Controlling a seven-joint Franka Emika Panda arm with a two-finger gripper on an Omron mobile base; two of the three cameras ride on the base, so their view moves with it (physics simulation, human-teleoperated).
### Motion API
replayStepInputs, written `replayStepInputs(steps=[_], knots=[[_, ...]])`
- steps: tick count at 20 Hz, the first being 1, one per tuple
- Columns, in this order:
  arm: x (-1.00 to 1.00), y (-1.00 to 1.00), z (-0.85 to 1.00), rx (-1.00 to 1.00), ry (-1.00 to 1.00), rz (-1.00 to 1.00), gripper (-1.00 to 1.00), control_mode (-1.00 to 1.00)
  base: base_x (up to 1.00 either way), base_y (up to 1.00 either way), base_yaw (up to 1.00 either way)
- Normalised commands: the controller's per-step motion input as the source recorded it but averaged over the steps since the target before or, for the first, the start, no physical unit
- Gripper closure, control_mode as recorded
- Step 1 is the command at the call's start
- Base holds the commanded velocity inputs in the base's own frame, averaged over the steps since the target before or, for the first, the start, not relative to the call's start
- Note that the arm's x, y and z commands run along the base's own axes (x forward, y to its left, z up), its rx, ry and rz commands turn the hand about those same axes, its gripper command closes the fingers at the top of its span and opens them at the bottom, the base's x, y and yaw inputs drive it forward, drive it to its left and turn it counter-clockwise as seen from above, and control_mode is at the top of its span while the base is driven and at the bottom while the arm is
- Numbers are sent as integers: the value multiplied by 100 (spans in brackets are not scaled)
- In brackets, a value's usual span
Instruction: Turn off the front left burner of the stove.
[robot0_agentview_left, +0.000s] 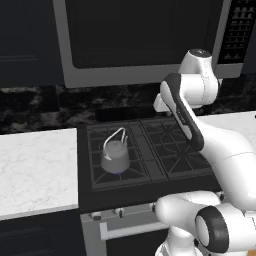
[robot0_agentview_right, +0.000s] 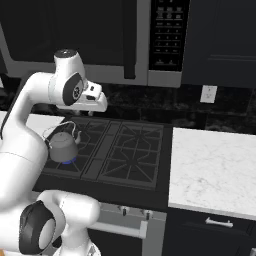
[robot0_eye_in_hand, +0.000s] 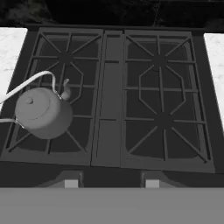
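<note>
On the stove (robot0_agentview_left: 150, 192) front edge, small stiff knobs (robot0_agentview_left: 119, 212) need pinching; end effector (robot0_eye_in_hand: 112, 183) opening cannot be told.

Black four-burner stove (robot0_agentview_left: 150, 150), front left burner (robot0_agentview_left: 118, 171) glowing blue, lit, silver knobbed front

We see a matt black cast-iron stove (robot0_eye_in_hand: 113, 100), a dull grey metal kettle (robot0_eye_in_hand: 43, 113) with thin wire handle, white veined marble surface (robot0_agentview_right: 215, 170), glossy dark speckled stone backsplash (robot0_agentview_left: 35, 107), brushed silver microwave (robot0_agentview_left: 145, 40) frame
</note>
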Motion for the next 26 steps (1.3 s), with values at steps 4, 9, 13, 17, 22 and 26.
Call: replayStepInputs(steps=[4,9,13,17,22,26], knots=[[-16,45,-1,-2,0,0,-100,-100,0,0,0],[-76,100,-21,-18,-1,0,-100,-100,0,0,0],[-99,100,-41,-26,-4,0,-100,-100,0,0,0],[-100,100,-63,-25,0,0,-100,-100,0,0,0],[-87,100,-67,-26,0,4,-100,-100,0,0,0],[-66,100,-89,-27,3,10,-100,-100,0,0,0]])
